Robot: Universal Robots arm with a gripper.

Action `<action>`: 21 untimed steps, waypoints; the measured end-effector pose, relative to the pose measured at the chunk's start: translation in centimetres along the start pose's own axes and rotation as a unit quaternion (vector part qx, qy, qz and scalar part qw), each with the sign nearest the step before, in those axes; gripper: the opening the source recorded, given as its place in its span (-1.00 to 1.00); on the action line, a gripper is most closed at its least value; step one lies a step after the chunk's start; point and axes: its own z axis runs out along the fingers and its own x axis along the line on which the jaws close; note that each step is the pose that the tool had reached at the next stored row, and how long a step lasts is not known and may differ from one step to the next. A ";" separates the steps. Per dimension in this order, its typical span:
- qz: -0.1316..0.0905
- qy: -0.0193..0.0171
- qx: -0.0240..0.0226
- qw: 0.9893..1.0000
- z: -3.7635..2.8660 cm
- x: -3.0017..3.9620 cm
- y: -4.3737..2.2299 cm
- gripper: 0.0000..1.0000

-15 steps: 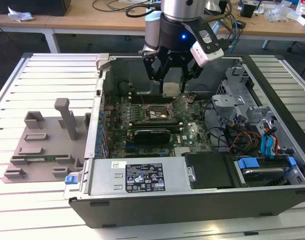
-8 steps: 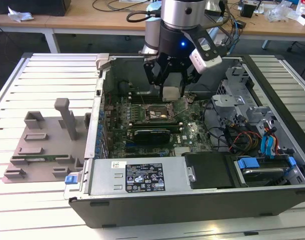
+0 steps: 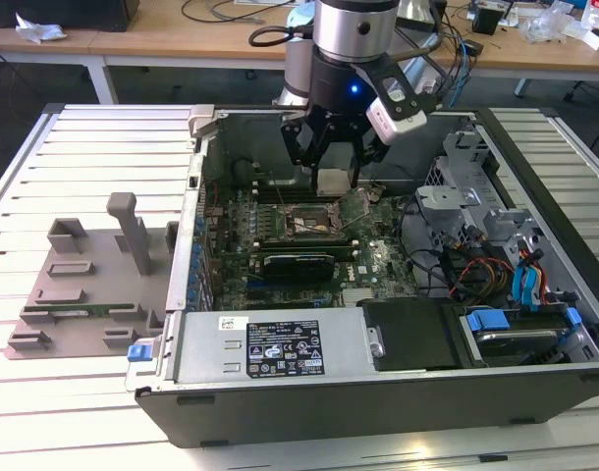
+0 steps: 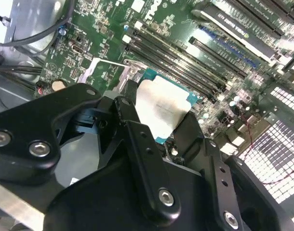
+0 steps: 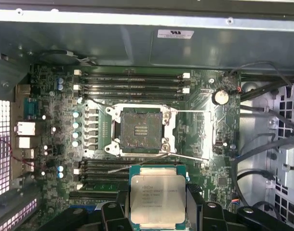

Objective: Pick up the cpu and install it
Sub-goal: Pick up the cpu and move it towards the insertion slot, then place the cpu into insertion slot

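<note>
A slatted counter (image 3: 83, 147) carries an open case (image 3: 280, 345). Inside it, the claw (image 3: 335, 169) is clamped on two opposite edges of the cpu (image 5: 157, 195). It holds the cpu flat, metal top up, above the motherboard (image 5: 205, 96), beside the bare socket (image 5: 140, 130) but apart from it.

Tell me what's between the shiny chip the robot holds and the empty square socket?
In the first wrist view, a thin metal lever and black memory slots lie between the cpu and the socket.
</note>
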 end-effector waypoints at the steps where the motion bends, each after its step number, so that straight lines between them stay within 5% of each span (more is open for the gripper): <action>1: 0.000 0.000 0.000 1.000 0.15 0.00 0.15 0.09; 9: 0.000 0.000 0.000 1.000 0.91 0.01 0.26 0.09; 21: 0.000 0.000 0.000 1.000 0.95 0.01 0.26 0.09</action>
